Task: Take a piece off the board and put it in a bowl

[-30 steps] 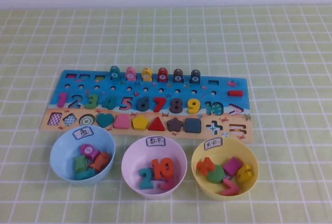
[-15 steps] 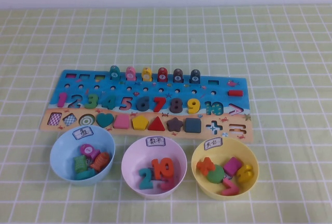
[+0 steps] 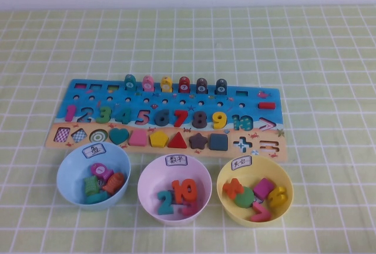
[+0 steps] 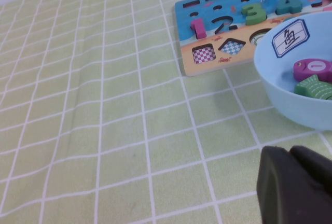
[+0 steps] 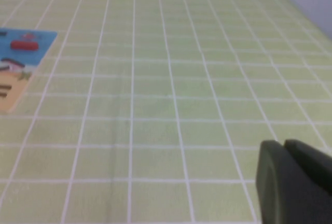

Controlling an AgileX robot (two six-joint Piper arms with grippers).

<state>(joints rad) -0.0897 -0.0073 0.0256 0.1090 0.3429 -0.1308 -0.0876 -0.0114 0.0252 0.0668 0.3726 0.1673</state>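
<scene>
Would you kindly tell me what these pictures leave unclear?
Left gripper: cut off by left wrist view's edge, near light blue bowl.
Right gripper: cut off by right wrist view's edge, over checked cloth.
Pale yellow plastic bowl's white label: writing too small in high view.

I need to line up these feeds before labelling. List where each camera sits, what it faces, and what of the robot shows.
High view: raised on the robot's side, angled down at the board and the three bowls holding pieces; no arm shows.
Left wrist view: low over the cloth, facing the board's left end and the light blue bowl; left gripper shut.
Right wrist view: facing cloth beyond the board's right end; right gripper shut.
Shared: the board.
</scene>
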